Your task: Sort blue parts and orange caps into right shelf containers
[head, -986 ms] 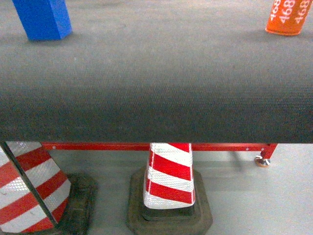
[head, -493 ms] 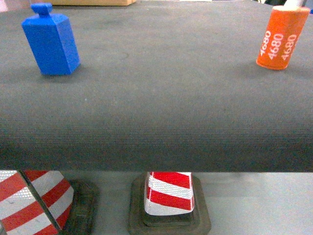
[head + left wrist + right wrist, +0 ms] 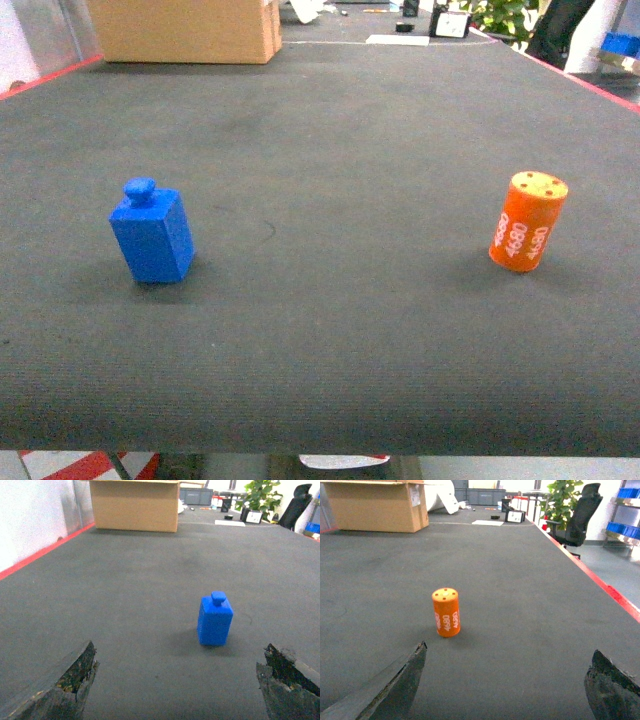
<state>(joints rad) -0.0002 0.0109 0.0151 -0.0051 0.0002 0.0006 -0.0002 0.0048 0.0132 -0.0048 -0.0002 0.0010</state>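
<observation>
Head view shows one blue part (image 3: 152,238) and one orange cap (image 3: 527,221) standing upright on a dark mat-covered table (image 3: 330,330), well apart: the blue part at about nine o'clock from the mat's middle, the orange cap at about three o'clock. One cardboard box (image 3: 185,29) sits at the far edge, toward eleven o'clock. Neither gripper appears in this view. From the left wrist, the left gripper (image 3: 182,680) has its two worn fingers spread wide, holding nothing, with the blue part ahead at about one o'clock. From the right wrist, the right gripper (image 3: 507,682) is likewise spread wide and unladen, the orange cap, printed 4680, ahead at about eleven o'clock. One office chair (image 3: 580,511) and blue bins (image 3: 626,510) on a shelf stand beyond the table's red edge at one to two o'clock.
</observation>
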